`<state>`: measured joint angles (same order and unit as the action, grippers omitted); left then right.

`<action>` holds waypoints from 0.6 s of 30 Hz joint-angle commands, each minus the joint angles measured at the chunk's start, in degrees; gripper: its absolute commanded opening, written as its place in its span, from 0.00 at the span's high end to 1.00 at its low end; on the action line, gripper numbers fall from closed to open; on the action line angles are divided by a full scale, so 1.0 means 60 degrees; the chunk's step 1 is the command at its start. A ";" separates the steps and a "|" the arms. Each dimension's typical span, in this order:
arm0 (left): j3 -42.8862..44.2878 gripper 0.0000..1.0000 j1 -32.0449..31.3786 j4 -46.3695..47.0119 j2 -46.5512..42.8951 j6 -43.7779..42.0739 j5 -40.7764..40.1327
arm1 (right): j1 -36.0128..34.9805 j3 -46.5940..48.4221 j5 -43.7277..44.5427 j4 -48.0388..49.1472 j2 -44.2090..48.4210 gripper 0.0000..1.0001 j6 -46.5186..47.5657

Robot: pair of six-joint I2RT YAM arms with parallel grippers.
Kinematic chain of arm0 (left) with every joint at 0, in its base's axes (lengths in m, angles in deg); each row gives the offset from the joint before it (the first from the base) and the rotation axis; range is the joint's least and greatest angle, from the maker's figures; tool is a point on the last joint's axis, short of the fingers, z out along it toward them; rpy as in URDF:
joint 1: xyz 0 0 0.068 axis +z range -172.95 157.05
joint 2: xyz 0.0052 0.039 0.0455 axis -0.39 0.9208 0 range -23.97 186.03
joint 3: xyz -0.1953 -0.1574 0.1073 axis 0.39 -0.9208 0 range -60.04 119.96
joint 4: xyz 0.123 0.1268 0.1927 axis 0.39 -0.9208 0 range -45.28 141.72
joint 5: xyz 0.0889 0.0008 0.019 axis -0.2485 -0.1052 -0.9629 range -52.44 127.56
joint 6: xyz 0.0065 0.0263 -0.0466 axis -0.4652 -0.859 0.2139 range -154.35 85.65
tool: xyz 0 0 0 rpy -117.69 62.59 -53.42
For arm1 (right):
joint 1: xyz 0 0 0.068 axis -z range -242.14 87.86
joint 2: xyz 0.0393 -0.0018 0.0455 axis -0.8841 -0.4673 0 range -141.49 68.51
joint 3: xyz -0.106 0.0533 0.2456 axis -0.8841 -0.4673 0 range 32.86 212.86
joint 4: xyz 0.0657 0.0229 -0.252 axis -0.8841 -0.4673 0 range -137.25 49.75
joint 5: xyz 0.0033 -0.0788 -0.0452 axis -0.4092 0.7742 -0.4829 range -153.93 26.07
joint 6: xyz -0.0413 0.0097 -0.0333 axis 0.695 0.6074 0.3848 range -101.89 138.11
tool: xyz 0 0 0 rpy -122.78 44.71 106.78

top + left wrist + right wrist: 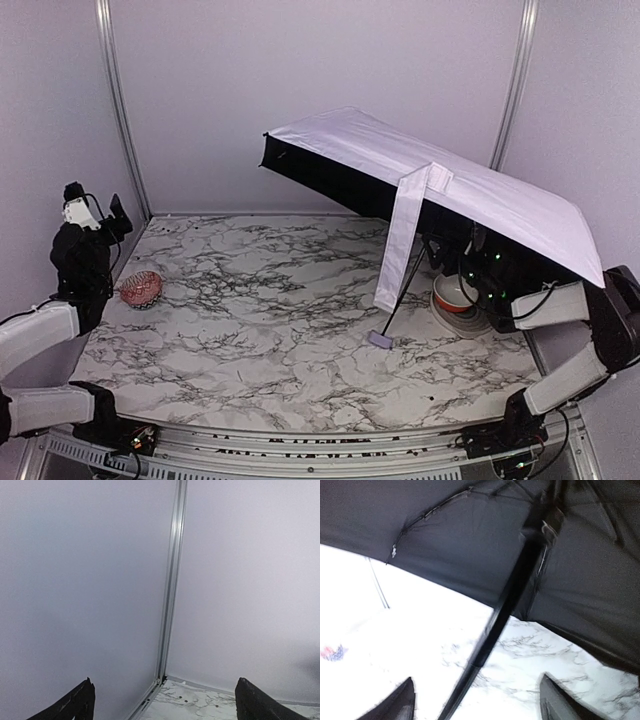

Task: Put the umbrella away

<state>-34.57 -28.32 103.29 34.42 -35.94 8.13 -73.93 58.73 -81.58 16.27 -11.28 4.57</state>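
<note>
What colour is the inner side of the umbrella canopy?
Black. The umbrella shows its inner side best in the right wrist view.

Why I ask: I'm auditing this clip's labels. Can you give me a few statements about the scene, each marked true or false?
1. The umbrella stands open, its handle on the table. True.
2. The left gripper grips the umbrella's shaft. False: it is open, far to the left, holding nothing.
3. An orange-and-white bowl sits under the umbrella. True.
4. The strap is wrapped around a folded umbrella. False: it hangs loose from the open umbrella.
5. The shaft runs between the open fingers of the right gripper. True.
</note>
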 commanded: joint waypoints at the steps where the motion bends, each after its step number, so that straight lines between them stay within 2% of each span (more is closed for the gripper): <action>1: 0.0022 0.02 -0.1334 -0.2394 -0.0606 0.0682 0.0492 | -0.0177 0.0640 0.0006 0.0509 -0.0651 0.35 -0.0779; 4: -0.0045 0.06 -0.3024 -0.2562 -0.0906 0.0550 -0.0301 | -0.0338 0.0849 0.0487 0.0345 -0.0769 0.65 -0.0907; 6: -0.0070 0.08 -0.4102 -0.2588 -0.0946 0.0626 -0.0640 | -0.0464 0.1043 0.0628 0.0248 -0.0810 0.74 -0.0943; 9: 0.0086 0.10 -0.5621 -0.2603 -0.0264 0.0907 -0.0690 | -0.0568 0.1383 0.0734 -0.0073 -0.0947 0.72 -0.0898; 12: 0.0705 0.10 -0.7104 -0.2579 0.1363 0.0717 -0.0775 | -0.0569 0.1718 0.1477 -0.0754 -0.1182 0.60 -0.0983; 14: 0.1374 0.09 -0.7942 -0.2575 0.2639 0.0517 -0.1008 | -0.0569 0.1840 0.1811 -0.0945 -0.1362 0.62 -0.1078; 16: 0.2243 0.07 -0.8678 -0.2589 0.4095 0.0228 -0.1032 | -0.0580 0.2006 0.1632 -0.1037 -0.1507 0.83 -0.1165; 18: 0.3133 0.05 -0.9338 -0.2611 0.4992 -0.0241 -0.0338 | -0.0663 0.2234 0.1683 -0.1413 -0.1396 1.00 -0.1231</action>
<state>-24.01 -77.98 88.87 55.90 -33.12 3.54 -76.92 68.98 -73.56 12.66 -19.17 -2.73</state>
